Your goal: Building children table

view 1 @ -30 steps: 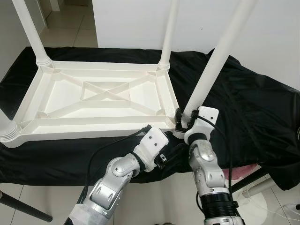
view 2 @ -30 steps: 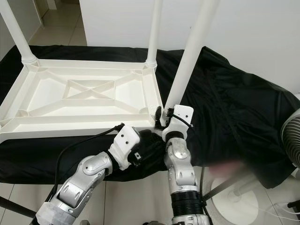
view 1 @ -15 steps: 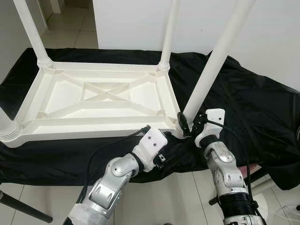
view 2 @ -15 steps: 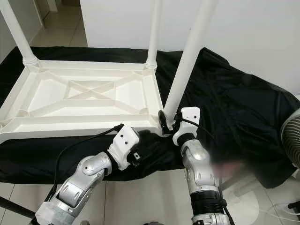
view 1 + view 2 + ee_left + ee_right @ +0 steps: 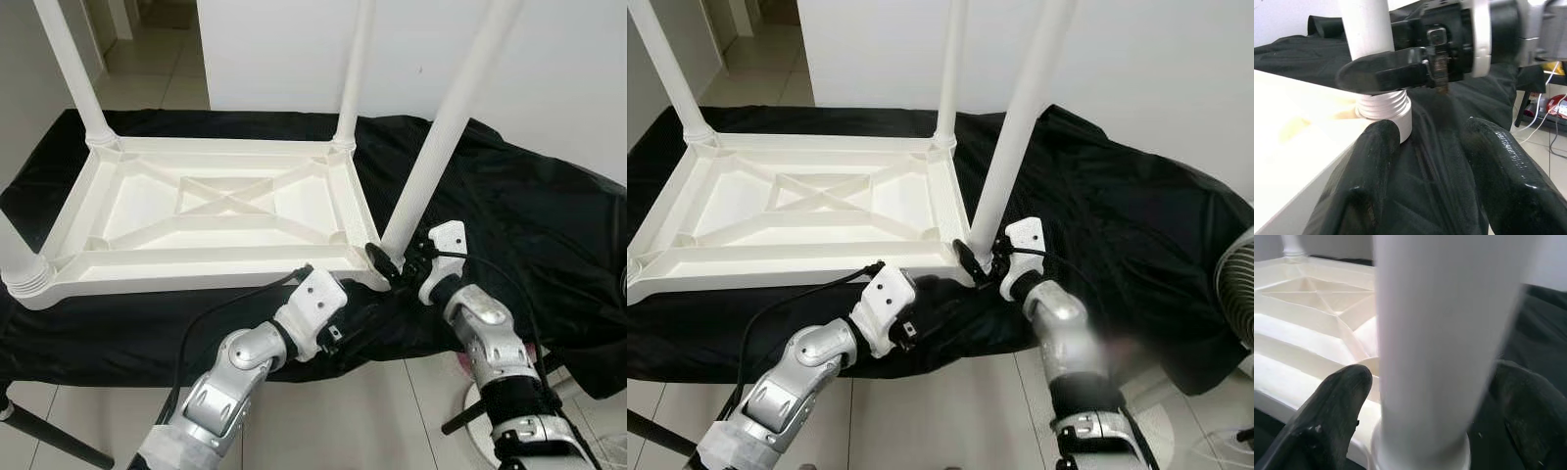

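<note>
1. Your table top (image 5: pixel 216 211): white plastic, lying upside down with its ribbed underside up, spread across the left and centre of the head views on the black cloth (image 5: pixel 529 215).
2. Your table legs: two stand upright at the far corners, the far-left leg (image 5: pixel 73 73) and the far-middle leg (image 5: pixel 353 69); a near-left leg (image 5: pixel 18 269) shows at the left edge of the frame.
3. Your fourth leg (image 5: pixel 446 122): leaning up toward the upper right, its threaded foot seated at the near right corner of the table top, just right of centre.
4. Your right gripper (image 5: pixel 397 262): fingers spread to either side of that leg's base. In its wrist view you see one finger (image 5: pixel 1327 416) left of the white leg (image 5: pixel 1440 347) and one on the right, with a gap on both sides, so it straddles rather than clamps.
5. Your left gripper (image 5: pixel 1430 171): fingers parted, nothing between them but cloth, low in the centre of the head views under the table's near rim. One finger (image 5: pixel 1366 176) lies against the rim by the threaded collar (image 5: pixel 1383 105).
6. Your floor (image 5: pixel 372 421): pale tile, lower frame.
</note>
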Controlling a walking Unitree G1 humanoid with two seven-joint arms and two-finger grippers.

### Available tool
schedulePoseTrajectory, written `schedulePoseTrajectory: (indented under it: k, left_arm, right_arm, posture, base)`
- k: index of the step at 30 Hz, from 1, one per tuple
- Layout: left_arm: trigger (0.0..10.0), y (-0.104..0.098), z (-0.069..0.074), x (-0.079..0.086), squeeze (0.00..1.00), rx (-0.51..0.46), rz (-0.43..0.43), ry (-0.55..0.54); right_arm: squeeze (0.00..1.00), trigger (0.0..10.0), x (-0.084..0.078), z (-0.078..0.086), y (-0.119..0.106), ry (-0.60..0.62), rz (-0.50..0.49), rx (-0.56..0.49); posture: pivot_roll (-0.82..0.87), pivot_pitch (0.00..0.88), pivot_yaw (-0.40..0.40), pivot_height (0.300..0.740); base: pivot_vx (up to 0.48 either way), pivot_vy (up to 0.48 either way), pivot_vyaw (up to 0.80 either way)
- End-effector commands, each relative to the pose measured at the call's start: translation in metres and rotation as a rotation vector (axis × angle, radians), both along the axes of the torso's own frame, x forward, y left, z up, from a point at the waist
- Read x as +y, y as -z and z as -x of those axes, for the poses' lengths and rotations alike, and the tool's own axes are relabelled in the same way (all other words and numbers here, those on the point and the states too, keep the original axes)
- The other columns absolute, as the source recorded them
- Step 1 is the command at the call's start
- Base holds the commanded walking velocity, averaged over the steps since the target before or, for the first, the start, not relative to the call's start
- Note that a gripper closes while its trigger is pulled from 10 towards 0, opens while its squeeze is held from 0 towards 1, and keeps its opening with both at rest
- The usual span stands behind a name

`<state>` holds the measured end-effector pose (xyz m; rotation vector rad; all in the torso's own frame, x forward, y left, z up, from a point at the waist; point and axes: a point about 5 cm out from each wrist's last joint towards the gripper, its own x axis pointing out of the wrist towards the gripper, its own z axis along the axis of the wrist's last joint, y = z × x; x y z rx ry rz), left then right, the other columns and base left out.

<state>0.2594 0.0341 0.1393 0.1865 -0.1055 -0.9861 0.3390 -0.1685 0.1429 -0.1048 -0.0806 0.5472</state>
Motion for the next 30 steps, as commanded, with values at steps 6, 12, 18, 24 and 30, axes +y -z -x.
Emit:
schedulePoseTrajectory:
  k: [6,12,18,24,30]
  left_arm:
    - [10.0,0.003,0.000,-0.001,0.00,-0.006,-0.021,0.012]
    - [10.0,0.002,-0.001,-0.002,0.00,-0.013,-0.021,0.004]
    - [10.0,0.002,-0.002,-0.002,0.00,-0.016,-0.021,0.001]
    - [10.0,0.002,-0.004,-0.002,0.00,-0.022,-0.026,0.000]
    - [10.0,0.003,-0.006,-0.002,0.00,-0.021,-0.027,-0.002]
  right_arm:
    - [0.00,2.4,0.001,-0.007,0.002,-0.084,0.056,0.009]
    - [0.00,0.0,0.005,-0.007,0.011,-0.135,0.087,0.046]
    - [0.00,0.0,0.007,-0.005,0.017,-0.139,0.092,0.060]
    - [0.00,10.0,0.006,-0.006,0.017,-0.092,0.032,0.053]
    - [0.00,10.0,0.012,-0.007,0.017,0.015,-0.042,0.059]
  posture:
    - [-0.02,0.001,-0.061,0.740]
    - [-0.01,0.000,-0.066,0.740]
    - [-0.01,0.000,-0.068,0.740]
    - [-0.01,0.000,-0.066,0.740]
    - [-0.02,0.000,-0.061,0.740]
  base:
    - [0.000,0.000,0.00]
    - [0.000,0.000,0.00]
    - [0.000,0.000,0.00]
    - [0.000,0.000,0.00]
    - [0.000,0.000,0.00]
